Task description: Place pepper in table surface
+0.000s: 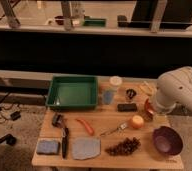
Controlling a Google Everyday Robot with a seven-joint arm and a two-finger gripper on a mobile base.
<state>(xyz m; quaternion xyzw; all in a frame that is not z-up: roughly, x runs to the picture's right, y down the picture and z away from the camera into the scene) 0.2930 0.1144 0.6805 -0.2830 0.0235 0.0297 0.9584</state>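
Observation:
The pepper [85,126], slender and red-orange, lies flat on the table surface [101,117] just in front of the green tray, left of centre. My white arm comes in from the right. Its gripper [150,107] sits at the arm's lower end over the table's right side, beside a red-orange bowl [148,111]. The arm largely hides it. It is well apart from the pepper, and I see nothing held in it.
A green tray [73,92] stands at the back left. A white cup [115,81], a blue can [108,96], a black block [127,107], an orange fruit [137,121], a fork [116,131], a purple bowl [167,140], a dark cluster [123,146], a grey cloth [85,148], a blue sponge [48,146] and a black brush [64,140] share the table.

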